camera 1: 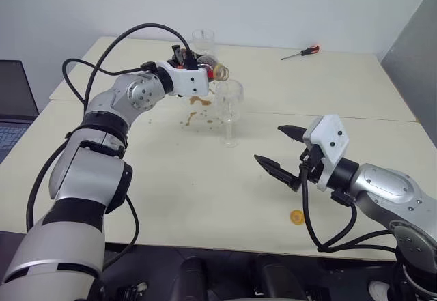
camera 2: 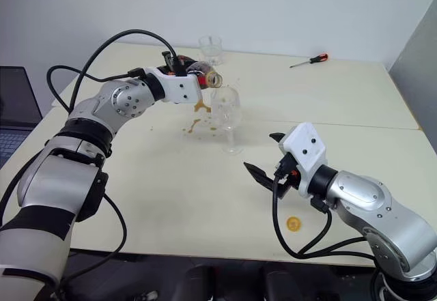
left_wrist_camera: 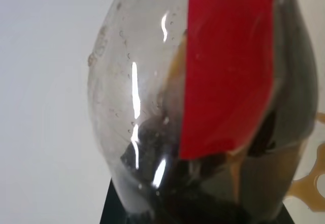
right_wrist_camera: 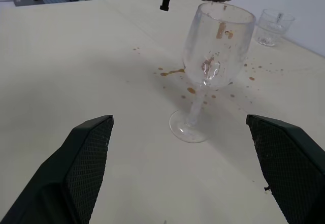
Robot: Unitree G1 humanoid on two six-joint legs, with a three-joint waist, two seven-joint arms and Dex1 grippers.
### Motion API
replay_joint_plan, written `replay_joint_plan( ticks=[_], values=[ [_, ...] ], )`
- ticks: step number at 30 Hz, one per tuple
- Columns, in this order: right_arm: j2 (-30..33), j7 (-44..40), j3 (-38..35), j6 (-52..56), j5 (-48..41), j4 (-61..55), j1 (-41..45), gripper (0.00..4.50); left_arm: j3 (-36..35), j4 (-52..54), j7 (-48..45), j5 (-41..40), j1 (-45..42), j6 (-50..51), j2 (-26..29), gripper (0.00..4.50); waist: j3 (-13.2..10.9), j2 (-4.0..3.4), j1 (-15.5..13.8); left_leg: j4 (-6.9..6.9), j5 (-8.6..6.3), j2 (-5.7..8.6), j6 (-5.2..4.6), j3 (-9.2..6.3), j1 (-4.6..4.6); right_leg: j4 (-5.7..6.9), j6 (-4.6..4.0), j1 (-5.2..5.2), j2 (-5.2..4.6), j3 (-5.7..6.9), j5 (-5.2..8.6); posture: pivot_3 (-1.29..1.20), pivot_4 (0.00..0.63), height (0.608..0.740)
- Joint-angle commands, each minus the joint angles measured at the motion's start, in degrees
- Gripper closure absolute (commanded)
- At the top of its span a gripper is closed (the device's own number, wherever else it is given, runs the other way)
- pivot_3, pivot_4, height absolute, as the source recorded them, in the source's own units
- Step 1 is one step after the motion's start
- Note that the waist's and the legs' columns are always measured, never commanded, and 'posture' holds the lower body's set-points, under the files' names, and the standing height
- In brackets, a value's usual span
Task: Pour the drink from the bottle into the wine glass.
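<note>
My left gripper (camera 1: 192, 61) is shut on the bottle (camera 1: 209, 70) and holds it tipped on its side above the far middle of the table. The open mouth of the bottle (camera 2: 216, 79) hangs just over the rim of the wine glass (camera 1: 229, 103). The wine glass stands upright, with brown drops on its bowl (right_wrist_camera: 216, 46). Dark drink (left_wrist_camera: 203, 188) lies in the bottle's belly beside the red label (left_wrist_camera: 228, 61). My right gripper (camera 1: 281, 149) stands open, nearer than the glass and to its right, with nothing between its fingers.
Spilled brown drink (camera 1: 199, 101) stains the table (camera 1: 171, 198) left of the glass. A short clear tumbler (camera 1: 203, 40) stands at the back, and a red-handled screwdriver (camera 1: 300, 53) lies at the back right. A yellow cap (camera 1: 295, 216) rests near the front edge. A laptop (camera 1: 10, 110) sits at far left.
</note>
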State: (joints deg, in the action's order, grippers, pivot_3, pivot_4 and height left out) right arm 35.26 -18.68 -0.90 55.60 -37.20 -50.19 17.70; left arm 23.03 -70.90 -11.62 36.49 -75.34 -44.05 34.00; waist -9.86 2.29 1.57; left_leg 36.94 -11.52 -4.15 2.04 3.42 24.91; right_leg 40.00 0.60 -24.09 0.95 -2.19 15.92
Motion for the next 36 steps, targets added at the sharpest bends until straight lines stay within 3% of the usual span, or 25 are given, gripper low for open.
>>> replay_joint_plan(
  ticks=[1, 36],
  values=[
    [-0.16, -0.19, -0.23, -1.41, 0.24, -0.82, 1.0, 0.0, 0.31, 0.9, 2.24, 0.82, -3.66, -0.09, 1.15, 3.74, 0.0, 0.0, -0.01, 0.0, 0.0, 0.0, 0.0, 0.0, 0.0, 0.0, 0.0, 0.0, 0.0, 0.0, 0.0, 0.0, 0.15, 0.74],
    [0.44, 1.32, -0.45, 1.31, -0.76, -1.81, 0.86, 0.0, 5.03, -1.28, 6.8, 5.97, -6.19, 0.63, 0.8, 3.74, 0.0, 0.0, 0.0, 0.01, 0.0, 0.02, 0.0, 0.01, 0.0, 0.01, 0.0, 0.0, -0.02, -0.01, 0.0, 0.0, 0.15, 0.74]
  ],
)
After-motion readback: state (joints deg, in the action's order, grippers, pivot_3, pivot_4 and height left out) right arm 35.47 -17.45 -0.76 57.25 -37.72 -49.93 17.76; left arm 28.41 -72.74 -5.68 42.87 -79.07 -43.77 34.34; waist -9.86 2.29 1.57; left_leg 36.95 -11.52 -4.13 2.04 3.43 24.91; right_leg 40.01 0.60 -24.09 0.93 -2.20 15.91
